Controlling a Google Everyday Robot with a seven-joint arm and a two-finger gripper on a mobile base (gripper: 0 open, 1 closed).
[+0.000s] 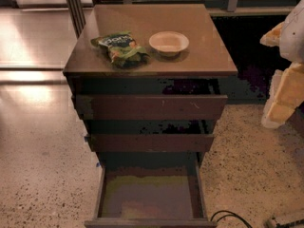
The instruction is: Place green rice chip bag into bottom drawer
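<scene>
Hanging right of cabinet, gripper, wide open; chip bag is lying on cabinet top; slick foil risking slip short of bottom drawer.

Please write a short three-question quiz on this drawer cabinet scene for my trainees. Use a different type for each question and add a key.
1. True or false: the green rice chip bag already lies inside the bottom drawer.
2. Multiple choice: which drawer is pulled out furthest? A) top B) middle C) bottom
3. Short answer: where is the gripper in relation to the cabinet?

Key
1. False. The bag lies on the cabinet top, beside the cream bowl.
2. C.
3. It is at the right edge of the view, apart from the cabinet and far from the bag.
</scene>
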